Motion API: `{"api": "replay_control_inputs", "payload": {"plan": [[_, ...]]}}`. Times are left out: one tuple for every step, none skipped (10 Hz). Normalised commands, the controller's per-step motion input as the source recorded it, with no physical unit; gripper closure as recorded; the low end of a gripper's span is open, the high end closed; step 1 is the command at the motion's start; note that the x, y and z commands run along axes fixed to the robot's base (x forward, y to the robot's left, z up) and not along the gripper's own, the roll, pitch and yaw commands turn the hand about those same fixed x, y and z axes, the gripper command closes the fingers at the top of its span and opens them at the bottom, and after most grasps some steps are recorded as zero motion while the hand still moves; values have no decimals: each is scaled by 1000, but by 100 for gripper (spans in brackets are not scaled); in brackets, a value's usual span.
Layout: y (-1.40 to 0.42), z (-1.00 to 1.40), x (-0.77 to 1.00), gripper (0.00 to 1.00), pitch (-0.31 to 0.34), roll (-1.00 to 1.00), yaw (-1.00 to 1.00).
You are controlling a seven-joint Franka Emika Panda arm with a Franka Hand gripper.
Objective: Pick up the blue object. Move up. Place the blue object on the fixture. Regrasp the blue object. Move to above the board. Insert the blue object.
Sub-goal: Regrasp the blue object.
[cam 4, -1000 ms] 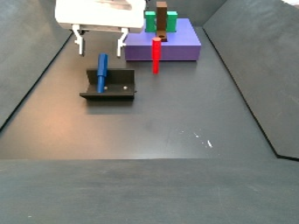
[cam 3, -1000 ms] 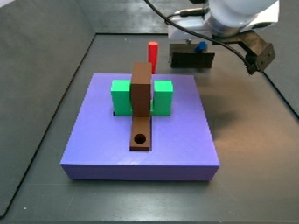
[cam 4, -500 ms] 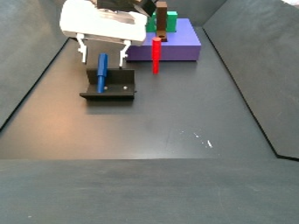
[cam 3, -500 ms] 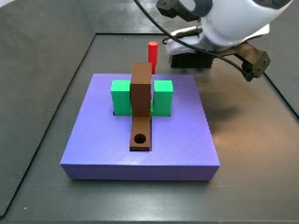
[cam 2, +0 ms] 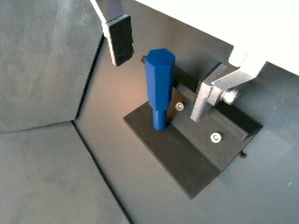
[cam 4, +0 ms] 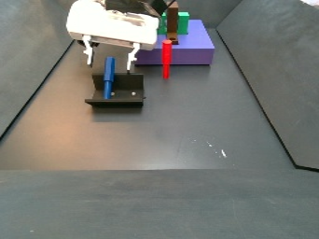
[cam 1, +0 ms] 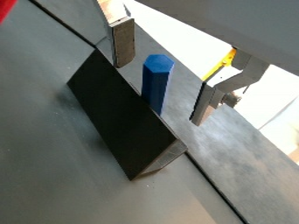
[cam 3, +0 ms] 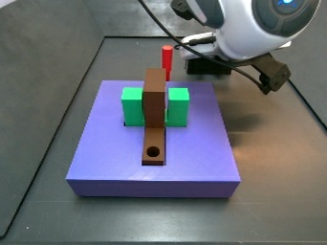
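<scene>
Blue object (cam 2: pixel 159 90) upright on the fixture (cam 2: pixel 193 156), long axis vertical, lower end seated against the base plate, top end free. Same peg (cam 4: pixel 110 77) in a side view, leaning slightly along the fixture's (cam 4: pixel 116 94) upright bracket, well apart from the board (cam 4: pixel 189 48).

Gripper (cam 2: pixel 163 66) poised around the peg's upper part, fingers (cam 2: pixel 121 38) spread wide, one plate on each side, neither pad touching the blue surface; nothing clamped. Gap visible on both sides in both wrist views (cam 1: pixel 163 72).

Compared with a second ago: gripper (cam 4: pixel 107 49) lower and nearer the peg, arm body swung further over the fixture; peg and fixture unmoved.

Fixture mostly hidden behind the arm in a side view (cam 3: pixel 208 67), blue peg not visible there at all; red peg (cam 3: pixel 166 56) clear beside the board, green blocks (cam 3: pixel 133 105) and brown strip (cam 3: pixel 155 120) with its round hole clear on the board (cam 3: pixel 153 153). Screws on the base plate visible from the wrist.
</scene>
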Motion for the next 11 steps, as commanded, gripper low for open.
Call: {"api": "replay_control_inputs", "payload": {"plan": [[-23,0,0,0,74,243,-71],[-11,0,0,0,11,89,0],[-14,0,77,0,143,203,0],[0,0,131,0,211,229,-23],[0,0,117,0,203,229,-49],[0,0,14,0,51,129,-3],[-14,-17,0,0,0,80,0],[-26,-9,0,0,0,54,0],[0,0,0,0,0,43,0],[0,0,0,0,0,-23,0],[34,0,29,0,0,-271,0]]}}
